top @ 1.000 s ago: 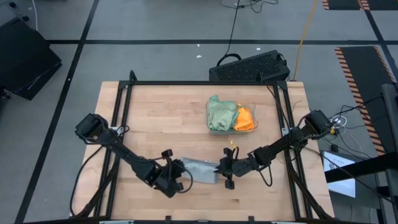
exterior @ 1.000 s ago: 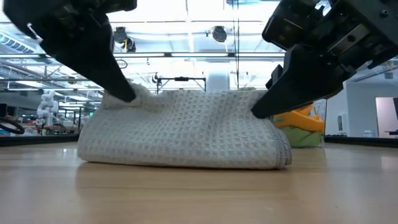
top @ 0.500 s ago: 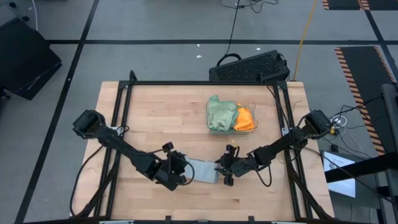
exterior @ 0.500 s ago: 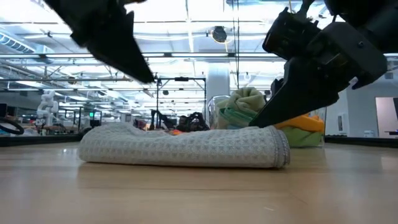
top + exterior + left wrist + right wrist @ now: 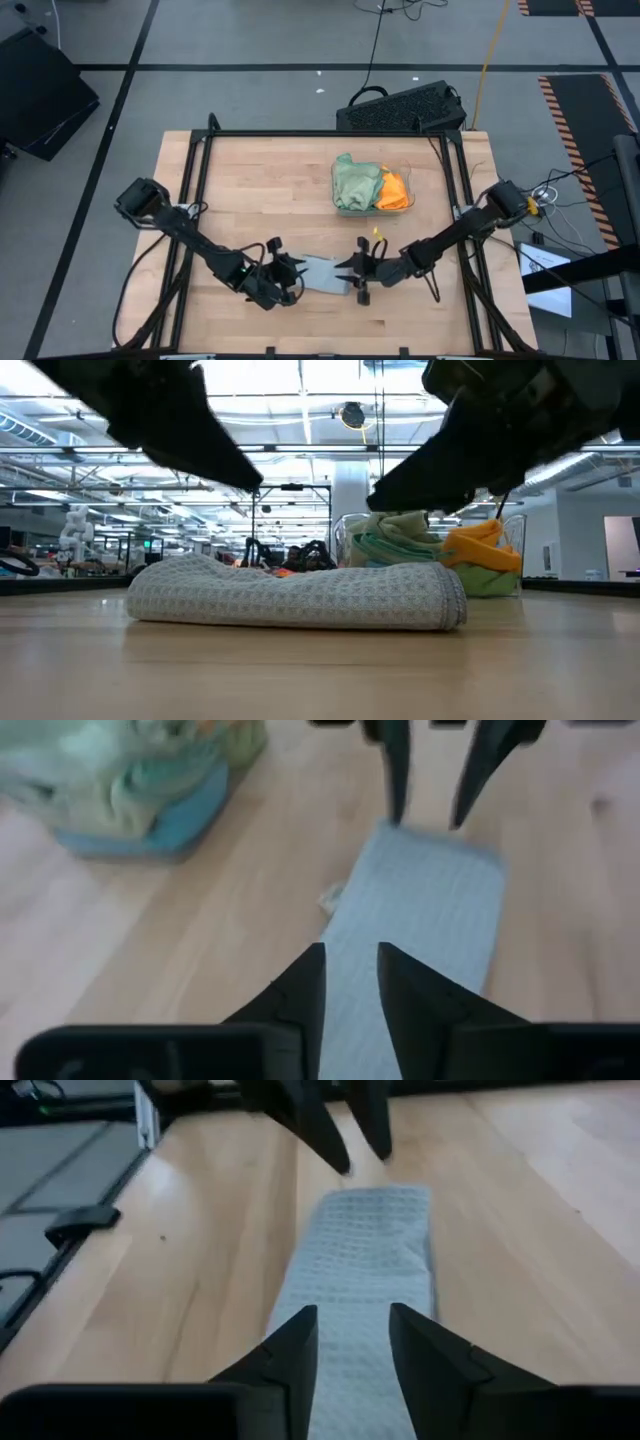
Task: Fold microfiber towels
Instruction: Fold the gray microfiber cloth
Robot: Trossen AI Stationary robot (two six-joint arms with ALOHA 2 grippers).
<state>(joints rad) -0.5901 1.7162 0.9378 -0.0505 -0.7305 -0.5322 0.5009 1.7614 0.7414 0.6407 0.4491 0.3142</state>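
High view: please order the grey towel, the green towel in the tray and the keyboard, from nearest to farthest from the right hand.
From the right hand:
1. Grey towel, flat on the table right beside the hand, toward the left arm.
2. Green towel, in the tray farther up the table.
3. Keyboard, beyond the table's far edge.

Far-left tabletop (image 5: 260,180) bare: you've free passage there. Tray (image 5: 372,187) w/ towels blocks far right. Folded grey towel (image 5: 322,274) betw both grippers, near edge.
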